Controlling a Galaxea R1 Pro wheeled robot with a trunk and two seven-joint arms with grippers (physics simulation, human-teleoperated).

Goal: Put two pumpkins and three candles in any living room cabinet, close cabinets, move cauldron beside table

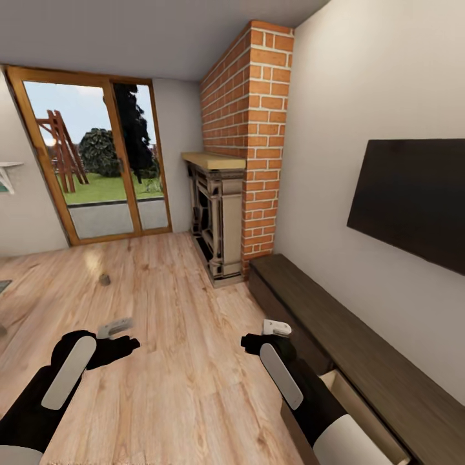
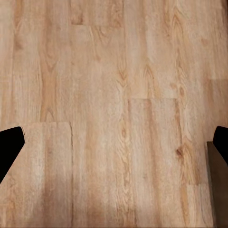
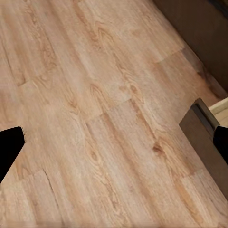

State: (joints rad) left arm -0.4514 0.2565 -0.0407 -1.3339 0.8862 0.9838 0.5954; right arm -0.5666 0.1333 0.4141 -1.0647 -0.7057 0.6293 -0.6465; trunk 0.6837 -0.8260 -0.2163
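Observation:
The long, low dark-brown cabinet runs along the right wall, and one front near me stands pulled open, showing a pale inside. Its dark front also shows in the right wrist view. A small grey-beige stub that looks like a candle lies on the floor ahead to the left. My left gripper and right gripper hover over bare floor, both open with nothing between the fingers. The pumpkins and the cauldron are out of view.
A brick chimney with a fireplace stands past the cabinet's far end. A dark TV hangs above the cabinet. A glass door closes the far wall. Wooden floor spreads ahead.

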